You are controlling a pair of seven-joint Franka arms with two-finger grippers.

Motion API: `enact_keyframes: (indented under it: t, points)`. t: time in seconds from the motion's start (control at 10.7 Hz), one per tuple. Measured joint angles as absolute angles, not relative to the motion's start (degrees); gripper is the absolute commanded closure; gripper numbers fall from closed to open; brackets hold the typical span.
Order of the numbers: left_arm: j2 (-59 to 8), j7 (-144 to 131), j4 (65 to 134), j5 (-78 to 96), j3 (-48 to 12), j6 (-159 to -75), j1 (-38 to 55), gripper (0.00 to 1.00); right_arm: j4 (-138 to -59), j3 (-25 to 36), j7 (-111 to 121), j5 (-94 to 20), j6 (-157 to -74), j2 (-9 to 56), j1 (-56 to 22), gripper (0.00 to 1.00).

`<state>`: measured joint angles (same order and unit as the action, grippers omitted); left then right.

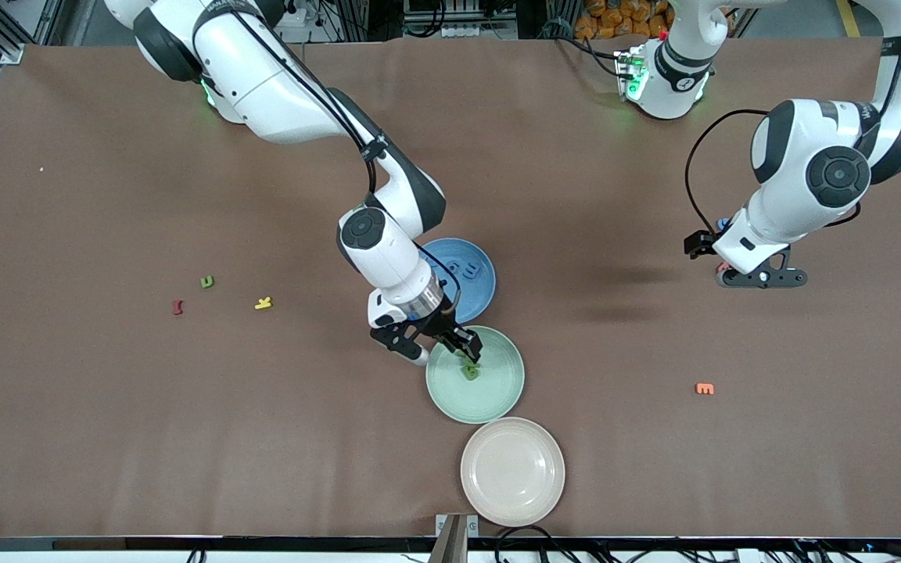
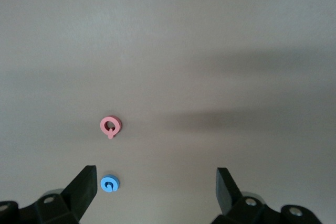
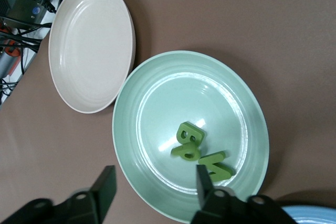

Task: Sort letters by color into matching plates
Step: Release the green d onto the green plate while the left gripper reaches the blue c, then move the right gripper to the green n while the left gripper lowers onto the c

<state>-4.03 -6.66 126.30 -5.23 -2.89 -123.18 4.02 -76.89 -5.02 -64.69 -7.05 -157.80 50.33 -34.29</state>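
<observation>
My right gripper point(image 1: 444, 350) is open and empty, low over the rim of the mint green plate point(image 1: 497, 407), at its edge toward the blue plate. Three green letters point(image 1: 470, 370) lie in that plate; the right wrist view shows them point(image 3: 188, 141) beside my open right gripper point(image 3: 155, 182). The blue plate point(image 1: 482, 293) holds blue letters point(image 1: 468, 270). The beige plate point(image 1: 512, 471) is empty. My left gripper point(image 1: 759, 275) waits open above the table, toward the left arm's end. Below my left gripper point(image 2: 156, 187) lie a pink letter point(image 2: 110, 126) and a blue letter point(image 2: 109, 183).
Loose letters lie on the brown table: green point(image 1: 206, 281), red point(image 1: 177, 306) and yellow point(image 1: 263, 303) toward the right arm's end, and orange point(image 1: 705, 388) toward the left arm's end. The three plates stand in a row, nearly touching.
</observation>
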Motion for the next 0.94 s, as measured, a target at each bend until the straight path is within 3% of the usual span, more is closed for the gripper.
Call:
enact_keyframes:
  t: [0.47,0.75,0.94]
  points:
    - [-3.53,-3.05,136.9,-5.24,-2.51,-133.01,1.31,0.0,-75.83,-4.72,-64.7,-7.05,-156.2,49.67,-33.79,0.0]
    - [-2.52,3.04,143.28,-5.41,-2.29,-140.69,-3.55,0.0,-74.71,-4.58,-64.69,-7.05,-146.52,45.44,-31.77,0.0]
    - [-2.15,4.6,144.85,-5.41,-2.19,-141.49,-5.25,0.0,-74.57,-4.84,-64.68,-7.1,-141.23,41.53,-29.99,0.0]
